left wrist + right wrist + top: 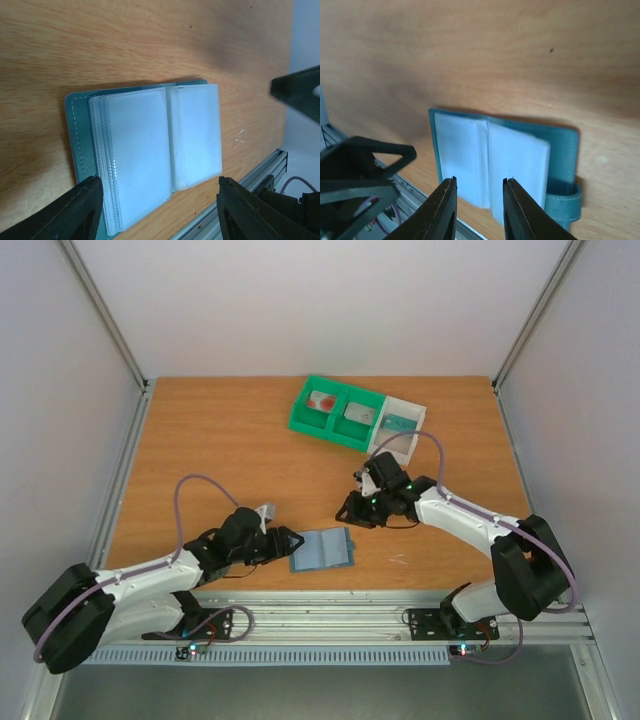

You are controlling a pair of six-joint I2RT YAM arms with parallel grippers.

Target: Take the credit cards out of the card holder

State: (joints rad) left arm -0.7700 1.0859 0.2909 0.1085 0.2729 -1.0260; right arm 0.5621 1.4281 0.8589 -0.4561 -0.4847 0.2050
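Note:
The card holder lies open and flat near the table's front edge, its clear sleeves facing up and looking empty. It shows in the left wrist view and in the right wrist view. My left gripper is open and empty just left of the holder. My right gripper is open and empty, hovering just above and behind it. The credit cards lie in the tray at the back: a white card with red marks, a grey card and a teal card.
The tray has two green compartments and one white compartment at the back centre. An aluminium rail runs along the near edge. White walls enclose the table on three sides.

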